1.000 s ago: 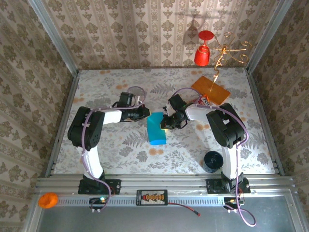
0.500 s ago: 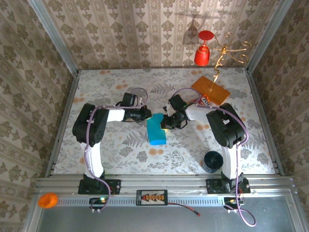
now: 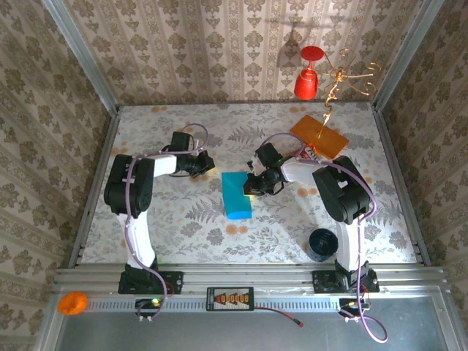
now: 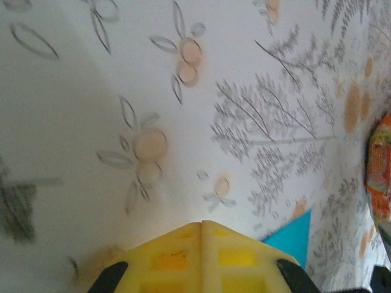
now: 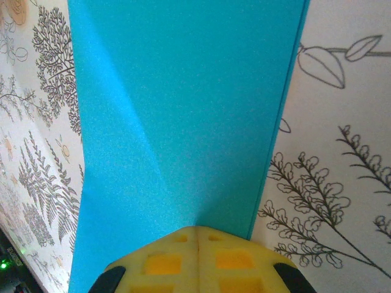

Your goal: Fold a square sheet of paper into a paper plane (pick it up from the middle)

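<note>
Front rail: a small orange ball sits at its left end, and a black box with a row of orange lights sits mid-rail between the two arm bases.
Bench: the floral-patterned bench starts just beyond the rail.
Near right: a black round cup-like container stands beside the right arm's base, well apart from the paper.
Task piece: the thin teal-blue sheet of paper lies folded over at mid-bench between the two arms, and a soft crease runs down it in the right wrist view.
Right end effector: its yellow fingers are pressed together, their tip on the sheet's right edge; I cannot tell whether any paper is pinched.
Left end effector: closed with nothing in it, the tips low over bare bench left of the sheet, a teal corner just beside them.
In the way: nothing lies on the sheet except the right fingertips.
Further right: a red-and-yellow snack packet lies behind the right arm.
Far right: a flat orange rectangular card lies touching that packet.
Back wall: a red goblet shape hangs beside a gold wire ornament.
</note>
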Controlling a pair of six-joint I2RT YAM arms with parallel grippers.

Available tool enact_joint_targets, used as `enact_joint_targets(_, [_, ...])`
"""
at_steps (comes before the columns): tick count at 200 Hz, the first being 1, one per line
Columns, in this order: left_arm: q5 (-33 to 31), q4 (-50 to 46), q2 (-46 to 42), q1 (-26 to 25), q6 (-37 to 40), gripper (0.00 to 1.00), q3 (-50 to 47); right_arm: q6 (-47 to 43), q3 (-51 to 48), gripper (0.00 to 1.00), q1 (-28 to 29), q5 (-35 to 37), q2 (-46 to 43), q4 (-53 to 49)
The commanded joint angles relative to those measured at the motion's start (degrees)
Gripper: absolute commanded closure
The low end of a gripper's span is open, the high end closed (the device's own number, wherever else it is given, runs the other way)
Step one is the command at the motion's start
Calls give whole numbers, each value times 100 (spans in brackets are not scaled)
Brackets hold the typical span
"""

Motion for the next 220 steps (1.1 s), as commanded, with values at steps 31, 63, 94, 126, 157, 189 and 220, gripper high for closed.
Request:
enact_joint_targets(31, [-269,-502,-1349,-1115,-168,100,-820,-20,-797,96,-151,2141,1054,-1456])
enact_joint_targets(63, [-132,-473,-1414,-1491,-373,100,-1154,-36,-780,95,-151,2140,1071,-1456])
enact_joint_targets(94, [35,-584,-1250,-1690,-294,100,-1202,-29,-788,95,-151,2137,1063,-1456])
enact_joint_targets(126, [78,-652,-982,-1665,-204,100,-1235,-22,-789,96,-151,2165,1063,-1468])
enact_joint_targets(157, [175,-481,-938,-1517,-163,100,-1423,2,-797,95,-151,2201,1063,-1479])
enact_joint_targets(189, [-23,-867,-1005,-1449,167,100,-1700,28,-745,96,-142,2259,1102,-1534])
enact_joint_targets(220, [41,-1040,-1257,-1020,411,100,-2195,59,-745,96,-142,2306,1106,-1552])
